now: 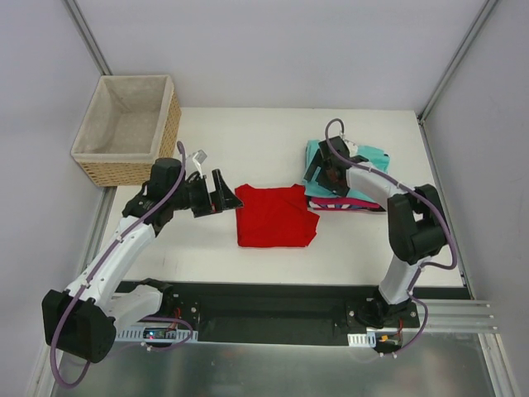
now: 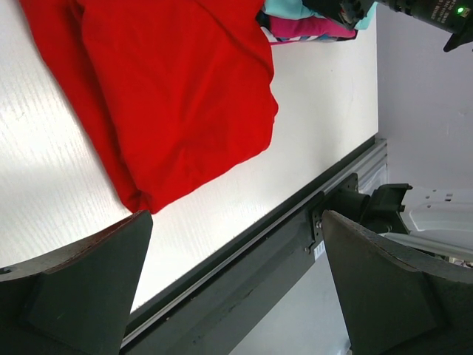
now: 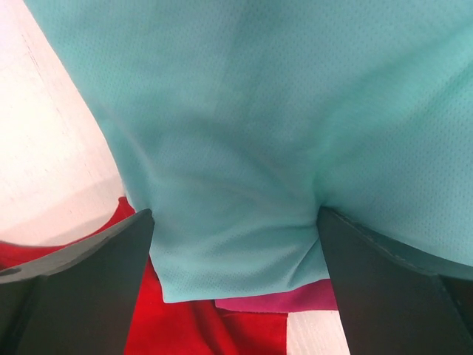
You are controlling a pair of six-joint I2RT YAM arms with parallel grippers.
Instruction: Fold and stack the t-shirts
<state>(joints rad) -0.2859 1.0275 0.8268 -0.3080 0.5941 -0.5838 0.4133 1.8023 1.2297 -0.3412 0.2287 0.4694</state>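
1. The mounting rail [image 1: 273, 302] carries both arm bases at the table's [image 1: 248, 136] near edge.
2. I see the left gripper [image 1: 223, 192] released, jaws wide, just left of the folded red t-shirt [image 1: 273, 217].
3. I see the right gripper [image 1: 316, 175] released, its jaws spread over the teal t-shirt [image 1: 372, 155], which lies on a magenta t-shirt [image 1: 351, 201].
4. The wicker basket [image 1: 168, 132] stands far left.

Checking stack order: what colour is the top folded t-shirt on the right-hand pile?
The top folded cloth t-shirt is teal; the right wrist view shows it best.
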